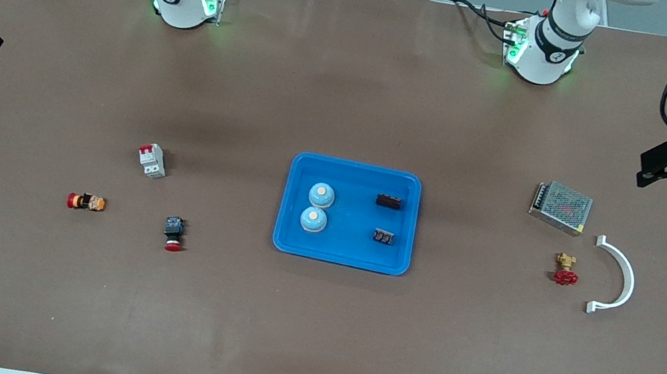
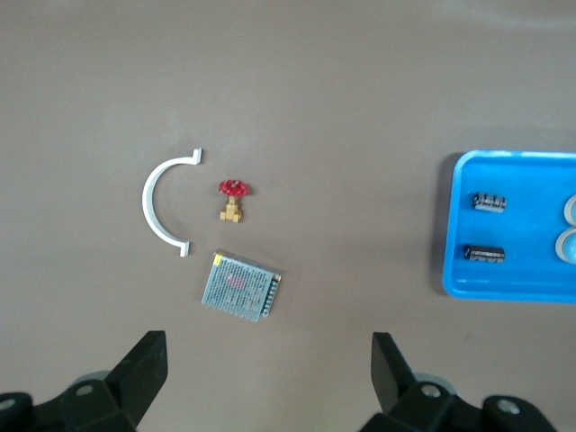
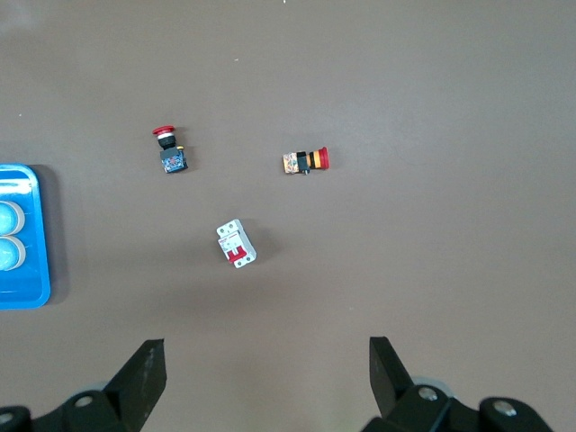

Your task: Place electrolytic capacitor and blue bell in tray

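Observation:
The blue tray lies mid-table. Two blue bells stand side by side in it, toward the right arm's end. Two dark electrolytic capacitors lie in it toward the left arm's end, also in the left wrist view. My left gripper hangs open and empty over bare table at its end, apart from the tray. My right gripper is open and empty over its end, the tray just showing at the edge of its view.
Toward the left arm's end lie a metal power supply, a red-handled brass valve and a white curved bracket. Toward the right arm's end are a circuit breaker, a red-yellow pushbutton and a red-capped switch.

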### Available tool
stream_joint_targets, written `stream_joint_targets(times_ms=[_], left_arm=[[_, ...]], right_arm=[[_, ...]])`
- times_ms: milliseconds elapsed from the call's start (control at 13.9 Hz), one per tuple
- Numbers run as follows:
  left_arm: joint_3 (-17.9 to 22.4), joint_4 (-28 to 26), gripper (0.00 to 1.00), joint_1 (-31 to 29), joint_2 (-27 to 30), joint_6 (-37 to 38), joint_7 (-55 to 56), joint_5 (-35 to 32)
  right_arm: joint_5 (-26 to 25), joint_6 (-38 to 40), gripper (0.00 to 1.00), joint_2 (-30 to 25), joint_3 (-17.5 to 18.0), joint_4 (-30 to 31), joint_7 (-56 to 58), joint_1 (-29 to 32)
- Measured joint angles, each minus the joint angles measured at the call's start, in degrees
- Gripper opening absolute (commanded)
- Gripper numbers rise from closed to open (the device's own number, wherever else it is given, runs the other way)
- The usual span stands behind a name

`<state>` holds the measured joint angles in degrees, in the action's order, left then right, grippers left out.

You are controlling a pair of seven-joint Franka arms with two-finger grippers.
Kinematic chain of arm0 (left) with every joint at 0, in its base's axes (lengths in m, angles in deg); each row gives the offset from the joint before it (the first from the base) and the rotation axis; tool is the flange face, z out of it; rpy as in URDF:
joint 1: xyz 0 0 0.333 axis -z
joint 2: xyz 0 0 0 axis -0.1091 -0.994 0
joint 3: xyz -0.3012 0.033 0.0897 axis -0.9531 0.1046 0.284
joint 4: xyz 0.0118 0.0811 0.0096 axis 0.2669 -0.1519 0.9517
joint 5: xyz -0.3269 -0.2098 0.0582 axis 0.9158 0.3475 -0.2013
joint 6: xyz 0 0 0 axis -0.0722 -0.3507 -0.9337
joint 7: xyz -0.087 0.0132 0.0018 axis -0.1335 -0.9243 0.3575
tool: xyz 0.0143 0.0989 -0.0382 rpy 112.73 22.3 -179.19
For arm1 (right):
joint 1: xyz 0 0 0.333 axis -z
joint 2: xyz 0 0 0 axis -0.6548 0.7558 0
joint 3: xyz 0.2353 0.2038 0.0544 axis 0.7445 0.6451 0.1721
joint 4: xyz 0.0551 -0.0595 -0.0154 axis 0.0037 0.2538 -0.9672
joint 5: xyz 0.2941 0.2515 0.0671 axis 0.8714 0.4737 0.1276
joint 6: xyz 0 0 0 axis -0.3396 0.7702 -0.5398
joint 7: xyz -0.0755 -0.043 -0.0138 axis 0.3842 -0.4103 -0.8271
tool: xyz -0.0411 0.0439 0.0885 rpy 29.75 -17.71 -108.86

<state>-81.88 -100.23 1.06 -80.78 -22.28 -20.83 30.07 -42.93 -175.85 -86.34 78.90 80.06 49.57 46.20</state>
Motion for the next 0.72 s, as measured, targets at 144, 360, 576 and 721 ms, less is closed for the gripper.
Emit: stream_joint_targets(times_ms=[144, 360, 576, 721], left_arm=[[0.23, -4.44, 1.00, 0.05, 3.26, -2.19, -0.19, 0.15], [0.67, -12.55, 1.00, 0.08, 8.84, -6.43, -0.42, 0.15], [1.41, -19.02, 1.00, 0.08, 13.33, -8.53, -2.29, 0.16], [1.59, -23.23, 1.00, 0.08, 15.92, -10.86, -2.52, 0.16]], right_arm=[[0.00, 0.00, 1.00, 0.00, 0.01, -0.06, 0.00, 0.00], [0.00, -0.01, 1.00, 0.00, 0.02, -0.10, 0.00, 0.00], [0.00, -0.01, 1.00, 0.00, 0.02, -0.18, 0.00, 0.00], [0.00, -0.01, 1.00, 0.00, 0.04, -0.46, 0.01, 0.00]])
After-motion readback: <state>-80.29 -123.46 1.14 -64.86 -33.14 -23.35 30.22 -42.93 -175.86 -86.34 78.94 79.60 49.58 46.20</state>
